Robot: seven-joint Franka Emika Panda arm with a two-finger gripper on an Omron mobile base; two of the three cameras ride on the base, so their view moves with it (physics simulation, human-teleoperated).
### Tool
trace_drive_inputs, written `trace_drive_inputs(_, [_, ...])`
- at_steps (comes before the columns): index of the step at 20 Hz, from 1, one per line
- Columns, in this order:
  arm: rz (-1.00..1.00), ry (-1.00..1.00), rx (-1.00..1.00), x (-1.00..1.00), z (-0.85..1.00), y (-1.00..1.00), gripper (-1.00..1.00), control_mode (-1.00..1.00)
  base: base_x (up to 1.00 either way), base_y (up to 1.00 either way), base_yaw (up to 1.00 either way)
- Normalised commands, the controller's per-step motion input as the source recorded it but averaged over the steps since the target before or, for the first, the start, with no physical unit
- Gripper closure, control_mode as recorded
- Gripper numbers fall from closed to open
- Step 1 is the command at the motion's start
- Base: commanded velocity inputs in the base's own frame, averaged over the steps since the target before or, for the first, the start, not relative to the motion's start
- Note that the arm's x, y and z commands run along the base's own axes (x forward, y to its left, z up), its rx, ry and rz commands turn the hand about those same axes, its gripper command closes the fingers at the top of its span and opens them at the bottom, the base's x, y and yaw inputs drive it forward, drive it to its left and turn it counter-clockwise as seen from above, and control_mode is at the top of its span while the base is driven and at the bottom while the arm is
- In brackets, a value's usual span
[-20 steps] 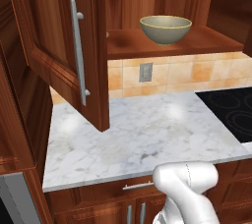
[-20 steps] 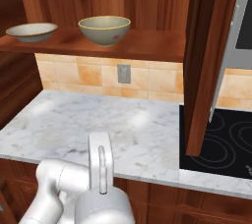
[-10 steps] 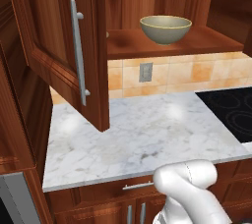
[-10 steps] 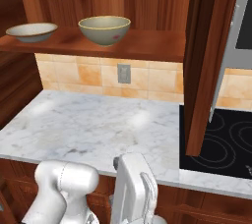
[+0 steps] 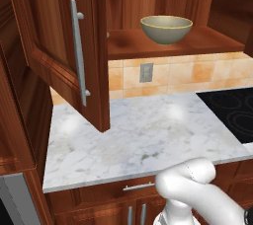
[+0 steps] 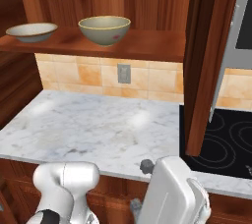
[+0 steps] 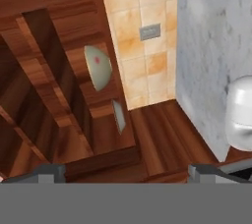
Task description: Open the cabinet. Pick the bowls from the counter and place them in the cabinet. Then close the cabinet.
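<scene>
Both round ceramic bowls with tan-yellow rims stand on the wooden shelf of the reddish-brown wall cabinet [image 6: 147, 46]: the deep olive-tan bowl [image 6: 104, 29] nearer the middle, the shallower bowl [image 6: 31, 31] beside it and apart from it. In the hand view the deep bowl [image 7: 98, 67] and the shallow one [image 7: 118, 116] lie well ahead of the fingertips, the picture rolled sideways. The white marble counter with grey veining [image 5: 143, 140] carries no bowl. Judged from this, placing is done and closing the cabinet is the step in hand.

The two-finger gripper [image 7: 120, 173] sits withdrawn in front of the counter, higher than its top and well apart from both doors. Its tips [image 7: 49, 173] stand at opposite sides of the hand view, jaws spread wide, holding nothing.

The left raised-panel door [image 5: 64, 46] is swung out over the counter, its long silver bar handle [image 5: 79, 54] facing the robot. The right door [image 6: 209, 61] stands edge-on, up and to the hand's right, hanging over the black stovetop [image 6: 221, 147].

To close well, the hand should stay clear of the counter edge, meet one door on its outer face near the free edge, and push along the hinge arc. Both bowls appear set back from the shelf front, so the doors should clear them. A push close to the hinge risks the fingers slipping off the panel.
</scene>
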Motion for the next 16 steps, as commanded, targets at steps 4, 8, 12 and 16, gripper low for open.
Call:
trace_drive_inputs(4, [0.03, 0.03, 0.04, 0.0, 0.14, -0.26, -1.0, -1.0, 0.0, 0.0, 0.0])
trace_drive_inputs(8, [0.01, 0.01, 0.0, 0.03, 0.02, -0.16, -1.0, -1.0, 0.0, 0.0, 0.0])
trace_drive_inputs(12, [0.0, 0.0, 0.0, 0.07, 0.0, -0.16, -1.0, -1.0, 0.0, 0.0, 0.0])
trace_drive_inputs(16, [0.0, 0.0, 0.0, 0.19, -0.04, -0.12, -1.0, -1.0, 0.0, 0.0, 0.0])
